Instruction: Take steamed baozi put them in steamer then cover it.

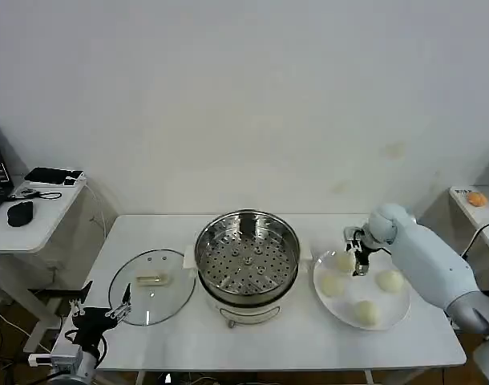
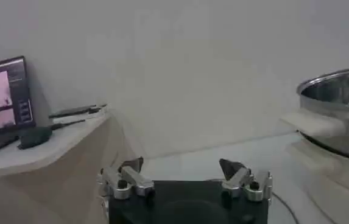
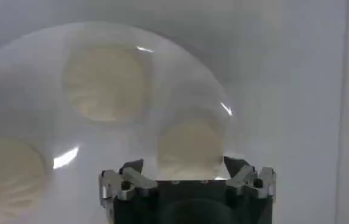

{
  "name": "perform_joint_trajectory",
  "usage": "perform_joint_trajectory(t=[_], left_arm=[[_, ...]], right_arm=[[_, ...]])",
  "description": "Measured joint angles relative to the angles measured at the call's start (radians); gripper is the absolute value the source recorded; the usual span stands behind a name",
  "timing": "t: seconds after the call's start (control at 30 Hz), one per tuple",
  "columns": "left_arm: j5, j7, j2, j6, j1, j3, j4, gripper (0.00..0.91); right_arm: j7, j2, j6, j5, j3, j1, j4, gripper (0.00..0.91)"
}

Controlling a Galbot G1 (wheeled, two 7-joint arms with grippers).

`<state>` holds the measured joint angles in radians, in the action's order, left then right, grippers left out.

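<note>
- Left gripper (image 1: pixel 100 314) sits parked at lower left, jaws apart, beside the cover (image 1: pixel 151 286).
- Right gripper (image 1: pixel 358 258) – jaws spread around one steamed baozi (image 3: pixel 189 148) on the plate (image 1: pixel 399 309).
- Steamer (image 1: pixel 247 255) stands uncovered at centre frame.

We find no text, label, brand, number or sign that can be read in these pictures. The screen (image 2: pixel 2 97) on the side desk in the left wrist view shows a pink picture and some small marks, but they are too small for us to read.
</note>
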<state>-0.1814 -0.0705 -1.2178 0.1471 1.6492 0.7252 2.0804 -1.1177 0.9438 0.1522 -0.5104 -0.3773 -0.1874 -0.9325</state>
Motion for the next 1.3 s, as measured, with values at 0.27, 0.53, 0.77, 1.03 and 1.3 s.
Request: perform_joint_trajectory(t=[0.27, 0.53, 0.77, 1.03, 1.3], left_arm=[[0.002, 0.002, -0.003, 0.000, -0.004, -0.003, -0.001, 0.907], [0.002, 0.001, -0.002, 0.000, -0.001, -0.001, -0.007, 0.907], [0.002, 0.003, -0.003, 0.000, -0.012, -0.009, -0.007, 0.907], [0.004, 0.004, -0.007, 0.000, -0.011, -0.008, -0.008, 0.907], [0.006, 0.002, -0.005, -0.004, 0.005, -0.001, 0.005, 0.907]], right_arm=[[0.010, 0.000, -0.001, 0.011, -0.003, 0.008, 0.003, 0.625], [0.005, -0.027, 0.010, 0.043, -0.002, 0.029, -0.034, 0.635], [-0.016, -0.052, 0.005, 0.129, -0.030, 0.105, -0.120, 0.625], [-0.047, -0.010, -0.036, 0.252, -0.093, 0.262, -0.154, 0.635], [-0.101, 0.116, -0.249, 0.332, -0.109, 0.385, -0.067, 0.645]])
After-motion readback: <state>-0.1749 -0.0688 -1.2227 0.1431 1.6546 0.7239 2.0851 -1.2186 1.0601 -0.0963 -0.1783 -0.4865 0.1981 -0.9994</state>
